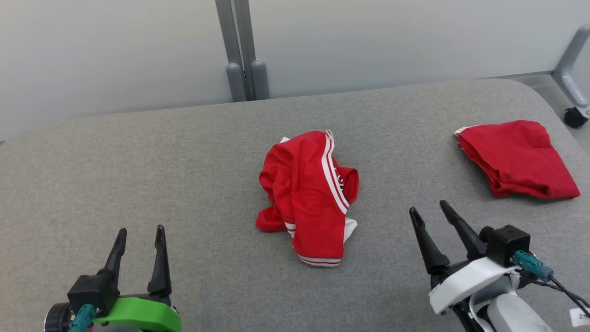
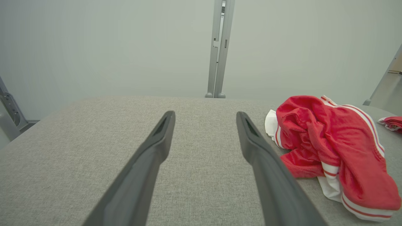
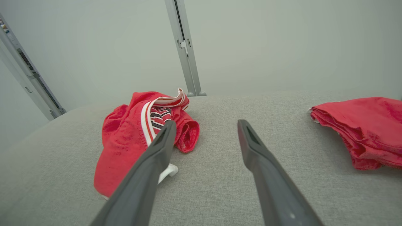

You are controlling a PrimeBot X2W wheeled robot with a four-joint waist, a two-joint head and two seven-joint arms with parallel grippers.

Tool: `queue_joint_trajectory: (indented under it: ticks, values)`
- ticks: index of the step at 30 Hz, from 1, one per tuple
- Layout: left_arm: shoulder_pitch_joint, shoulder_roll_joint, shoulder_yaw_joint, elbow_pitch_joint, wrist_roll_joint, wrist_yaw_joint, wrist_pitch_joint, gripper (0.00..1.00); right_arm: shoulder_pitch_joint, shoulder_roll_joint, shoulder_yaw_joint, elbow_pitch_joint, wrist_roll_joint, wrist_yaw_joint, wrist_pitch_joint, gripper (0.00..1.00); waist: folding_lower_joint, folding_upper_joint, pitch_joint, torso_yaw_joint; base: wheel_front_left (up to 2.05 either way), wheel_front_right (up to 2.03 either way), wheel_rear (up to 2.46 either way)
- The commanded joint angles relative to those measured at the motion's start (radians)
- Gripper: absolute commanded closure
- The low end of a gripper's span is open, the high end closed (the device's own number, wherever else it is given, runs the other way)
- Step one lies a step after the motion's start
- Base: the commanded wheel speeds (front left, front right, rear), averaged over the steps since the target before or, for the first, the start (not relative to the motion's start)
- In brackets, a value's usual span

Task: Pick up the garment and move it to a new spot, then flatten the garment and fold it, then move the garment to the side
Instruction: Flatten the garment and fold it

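Observation:
A crumpled red garment (image 1: 309, 195) with white stripes lies in a heap at the middle of the grey padded table (image 1: 138, 166). It sits at the right in the left wrist view (image 2: 333, 147) and at the left in the right wrist view (image 3: 135, 138). My left gripper (image 1: 140, 235) stands open at the lower left, well clear of the garment, nothing between its fingers (image 2: 157, 147). My right gripper (image 1: 428, 210) is open at the lower right, to the right of the garment and apart from it, its fingers (image 3: 251, 147) empty.
A second red garment (image 1: 516, 159), folded, lies near the table's far right edge, also seen in the right wrist view (image 3: 364, 128). A grey post (image 1: 242, 50) stands behind the table against a pale wall. A caster wheel (image 1: 575, 117) sits at the far right.

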Motion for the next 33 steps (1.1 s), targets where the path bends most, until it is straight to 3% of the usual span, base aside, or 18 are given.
queue_joint_trajectory:
  ticks: [1,12,18,24,25,26,29,33]
  values:
    - [-0.01,-0.005,-0.001,-0.001,0.011,-0.007,-0.003,0.0,-0.015,-0.002,0.02,0.013,0.024,0.0,0.005,0.0,0.0,0.0,0.002,0.024,0.0,0.0,0.0]
    - [-0.035,-0.024,-0.022,0.028,0.031,-0.032,-0.002,0.0,-0.106,-0.02,0.208,0.144,0.219,0.0,0.162,0.0,0.0,0.0,0.025,0.192,0.0,0.0,0.0]
    - [-0.039,-0.024,-0.023,0.042,0.034,-0.038,-0.002,0.0,-0.155,-0.024,0.224,0.235,0.248,0.0,0.167,0.0,0.0,0.0,0.028,0.256,0.0,0.0,0.0]
    - [-0.041,-0.026,-0.019,0.049,0.032,-0.041,-0.002,0.0,-0.179,-0.012,0.214,0.297,0.235,0.0,0.143,0.0,0.0,0.0,0.03,0.277,0.0,0.0,0.0]
    - [-0.041,-0.026,-0.019,0.05,0.031,-0.041,-0.002,0.0,-0.182,-0.011,0.215,0.301,0.235,0.0,0.139,0.11,0.0,0.0,0.03,0.278,0.0,0.0,0.0]
    - [-0.041,-0.027,-0.019,0.052,0.03,-0.041,-0.002,0.0,-0.186,-0.009,0.216,0.305,0.235,0.0,0.132,0.44,0.0,0.0,0.031,0.278,0.0,0.0,0.0]
    - [-0.042,-0.025,-0.018,0.056,0.028,-0.042,-0.002,0.0,-0.19,-0.006,0.219,0.314,0.227,0.0,0.104,1.0,0.0,0.0,0.032,0.276,0.0,0.0,0.0]
    - [-0.04,-0.019,-0.017,0.061,0.027,-0.043,-0.002,0.0,-0.207,-0.003,0.227,0.304,0.212,0.0,0.063,1.0,0.0,0.0,0.03,0.264,0.0,0.0,0.0]
